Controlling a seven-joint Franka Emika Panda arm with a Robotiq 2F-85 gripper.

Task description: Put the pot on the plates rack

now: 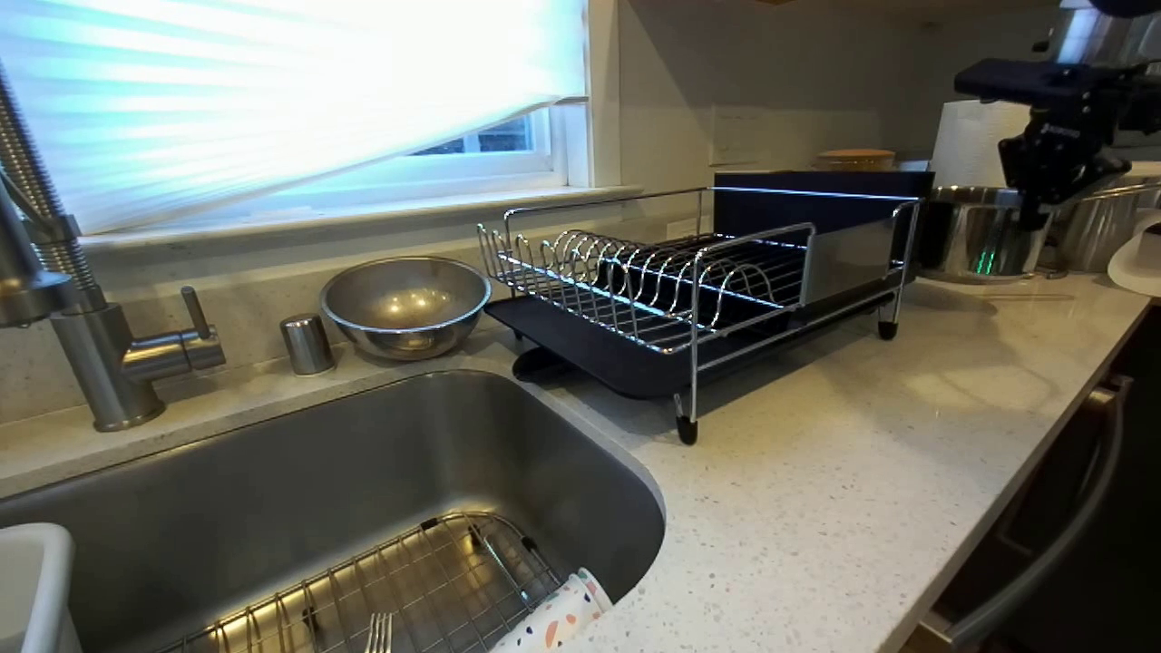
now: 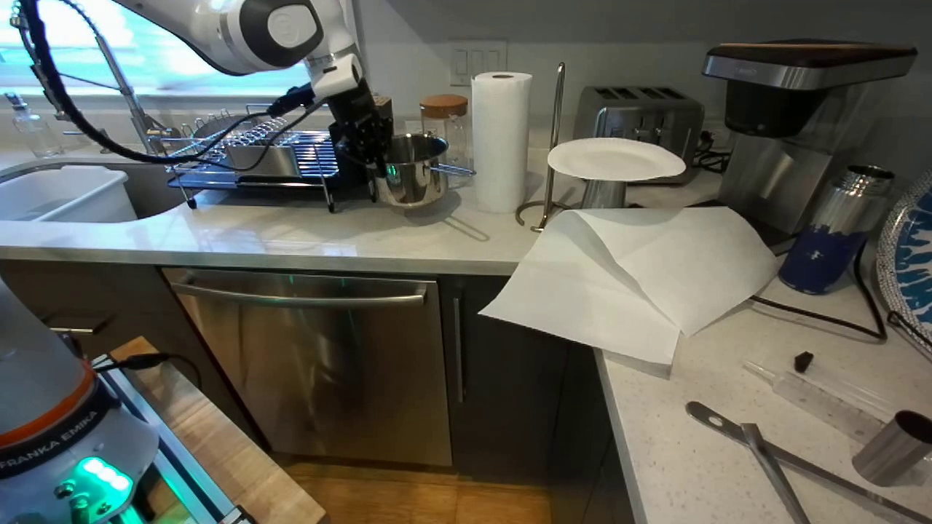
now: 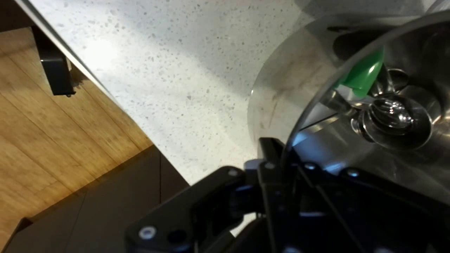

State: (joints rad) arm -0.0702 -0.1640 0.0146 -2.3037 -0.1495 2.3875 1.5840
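The pot point(image 1: 975, 236) is shiny steel with straight sides. It stands over the counter beyond the rack's far end; it also shows in an exterior view point(image 2: 413, 182), with a handle pointing right. My gripper point(image 1: 1032, 216) reaches down at the pot's edge. In the wrist view my gripper point(image 3: 281, 154) has its fingers around the pot's rim point(image 3: 325, 84), closed on it. Several metal utensils and a green item show inside the pot. Whether the pot touches the counter I cannot tell. The plates rack point(image 1: 653, 272) has chrome slots above a black tray; it also shows in an exterior view point(image 2: 313, 153).
A rounded metal bowl point(image 1: 408, 304) stands between the rack and the faucet point(image 1: 100, 363). The steel sink point(image 1: 272, 444) lies in front. A cork-lidded jar point(image 2: 445, 127) and a paper towel roll point(image 2: 502, 142) stand close to the pot. A white plate point(image 2: 615, 158) sits farther right.
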